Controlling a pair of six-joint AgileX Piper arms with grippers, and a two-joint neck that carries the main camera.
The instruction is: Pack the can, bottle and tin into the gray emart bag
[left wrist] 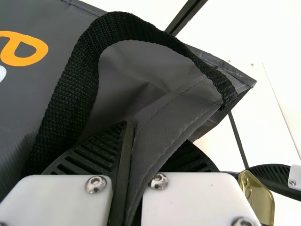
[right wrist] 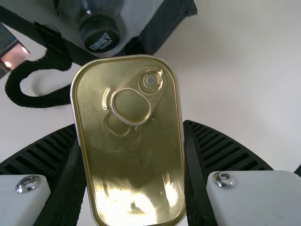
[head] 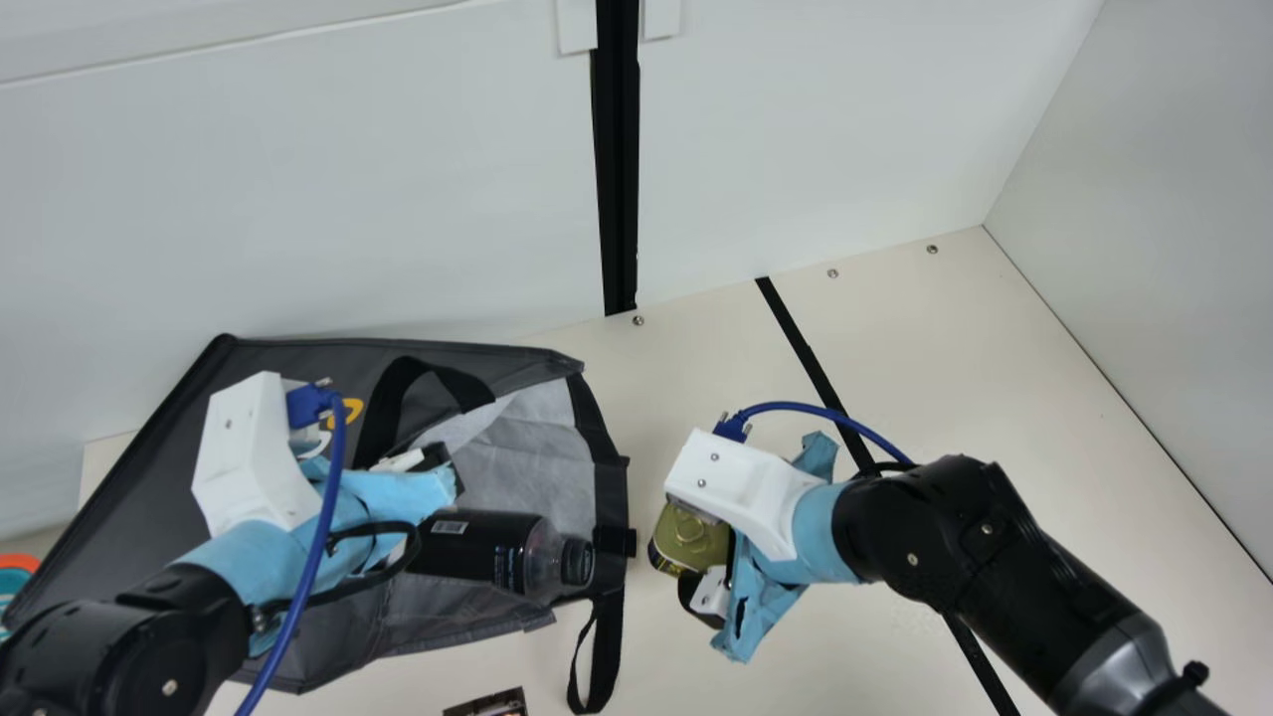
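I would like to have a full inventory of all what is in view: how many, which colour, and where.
Bag: one, dark gray, lying on the table's left part
Bag handles: two, black, on the bag
Bottle: one, black with clear shoulder, lying at the bag's mouth
Tin: one, gold, in my right pincer
Flat item: one, dark, main view's bottom edge
Round item: one, orange and teal, main view's left edge
Table: one, cream, beneath everything
Wall panels: several, white, behind and right
Left pincer: one, black, closed on the bag's fabric
Right pincer: one, black, gripping the tin
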